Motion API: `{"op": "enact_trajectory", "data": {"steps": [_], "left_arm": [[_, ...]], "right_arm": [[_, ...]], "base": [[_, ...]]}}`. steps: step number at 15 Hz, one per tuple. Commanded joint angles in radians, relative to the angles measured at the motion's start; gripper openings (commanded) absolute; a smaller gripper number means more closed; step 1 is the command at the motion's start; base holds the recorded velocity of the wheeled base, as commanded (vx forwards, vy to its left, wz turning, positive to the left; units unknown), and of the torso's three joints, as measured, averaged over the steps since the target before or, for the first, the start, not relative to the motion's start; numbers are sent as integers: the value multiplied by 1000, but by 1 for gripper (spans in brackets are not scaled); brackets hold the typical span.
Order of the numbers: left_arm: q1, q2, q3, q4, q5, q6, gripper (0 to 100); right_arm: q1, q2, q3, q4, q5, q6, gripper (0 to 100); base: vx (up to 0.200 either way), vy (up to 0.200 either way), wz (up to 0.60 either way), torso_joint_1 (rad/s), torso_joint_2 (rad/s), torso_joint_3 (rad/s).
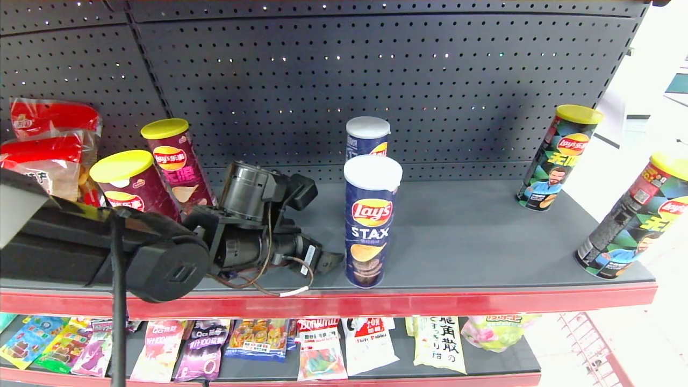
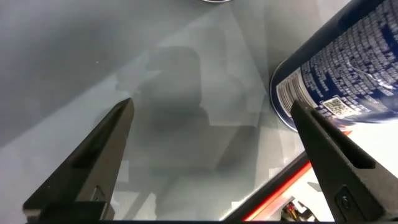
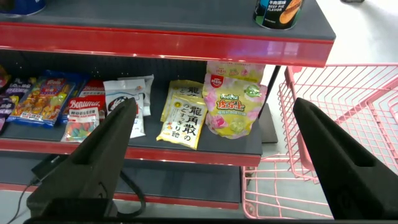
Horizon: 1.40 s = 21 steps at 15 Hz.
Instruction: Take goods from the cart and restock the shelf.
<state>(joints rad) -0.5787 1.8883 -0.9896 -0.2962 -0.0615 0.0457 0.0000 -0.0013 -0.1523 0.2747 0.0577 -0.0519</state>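
Observation:
A blue chip can (image 1: 371, 220) with a white lid stands near the front edge of the grey shelf (image 1: 473, 236), and a second blue can (image 1: 367, 137) stands behind it. My left gripper (image 2: 211, 106) hovers low over the shelf just left of the front can (image 2: 348, 68). It is open with nothing between its fingers (image 2: 93, 162). My right gripper (image 3: 211, 109) is open and empty, held below the shelf's red edge (image 3: 186, 40) and facing the lower shelf, with the pink wire cart (image 3: 336, 155) to one side.
Two maroon cans (image 1: 134, 185) with yellow lids and red snack bags (image 1: 48, 145) stand at the shelf's left. Two green-black cans (image 1: 559, 156) stand at its right, one (image 1: 634, 220) near the front corner. Snack bags (image 3: 186, 115) fill the lower shelf. Bare shelf lies between the blue and green-black cans.

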Motion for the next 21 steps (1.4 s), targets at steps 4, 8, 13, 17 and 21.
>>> {"op": "enact_trajectory", "data": {"steps": [4, 8, 13, 17, 21], "left_arm": [[-4, 11, -11, -1, 0, -1, 100], [-6, 9, -9, -1, 0, -1, 100], [-4, 5, -3, -1, 0, -1, 100], [-4, 0, 3, 0, 2, -1, 100], [-4, -2, 6, 0, 2, 0, 100]], "right_arm": [[0, 1, 0, 0, 1, 0, 100], [0, 3, 0, 0, 1, 0, 100], [0, 1, 0, 0, 1, 0, 100], [0, 1, 0, 0, 1, 0, 100], [0, 1, 0, 0, 1, 0, 100]], "base": [[0, 0, 0, 0, 0, 0], [0, 0, 0, 0, 0, 0], [0, 0, 0, 0, 0, 0], [0, 0, 0, 0, 0, 0], [0, 0, 0, 0, 0, 0]]}}
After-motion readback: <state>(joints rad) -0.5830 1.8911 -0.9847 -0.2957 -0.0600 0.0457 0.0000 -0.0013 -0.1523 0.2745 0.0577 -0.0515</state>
